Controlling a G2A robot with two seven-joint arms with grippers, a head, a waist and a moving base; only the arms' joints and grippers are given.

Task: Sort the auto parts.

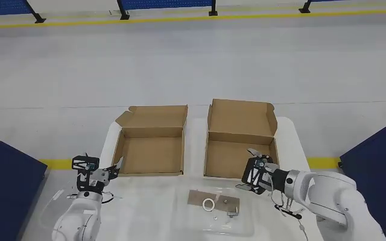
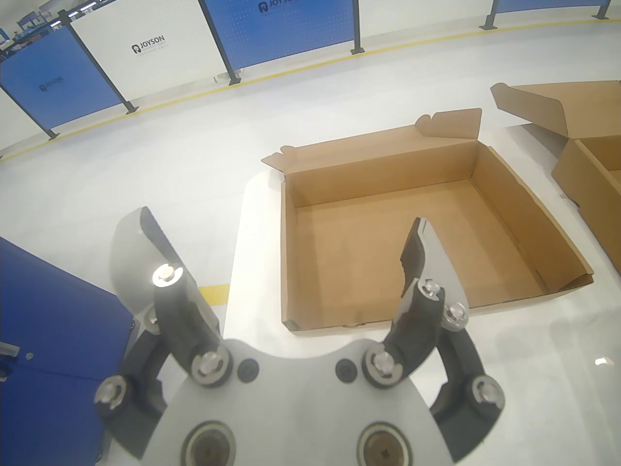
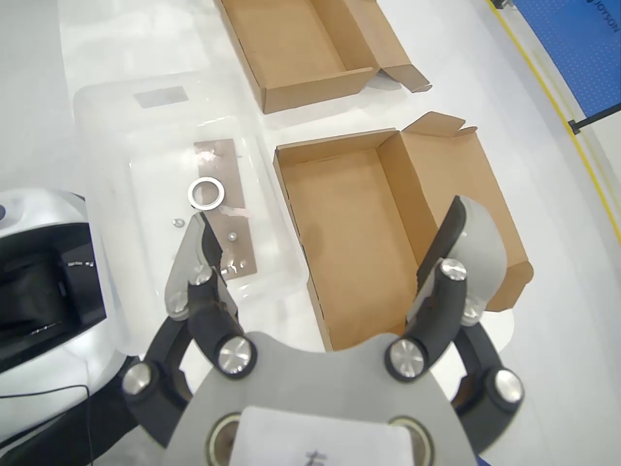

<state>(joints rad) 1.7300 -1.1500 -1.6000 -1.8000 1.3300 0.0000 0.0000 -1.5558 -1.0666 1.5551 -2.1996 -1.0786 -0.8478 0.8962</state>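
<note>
A clear tray sat at the robot's edge of the desk, and it serves here as the marker for everything else. The parts to be sorted all lay inside it: a metal ring rested on a brown sheet near the tray's middle, with a small shiny bit just beside it, toward the tray's right end. Nothing had yet been lifted out.

Beyond the tray's far side stood two cardboard boxes, the left box past its left end and the right box behind its right half. Both were bare inside. Their lids were folded back and away from the tray, probably so that a part could be dropped straight in, one kind to each box.

The left hand hung well off the tray's left end, fingers spread wide and gripping nothing. The right hand was close to the tray's right end, above the near wall of the right box, also spread and unladen. Flanking the tray this way likely let either arm reach the parts, and the right one looked better placed for the ring.
</note>
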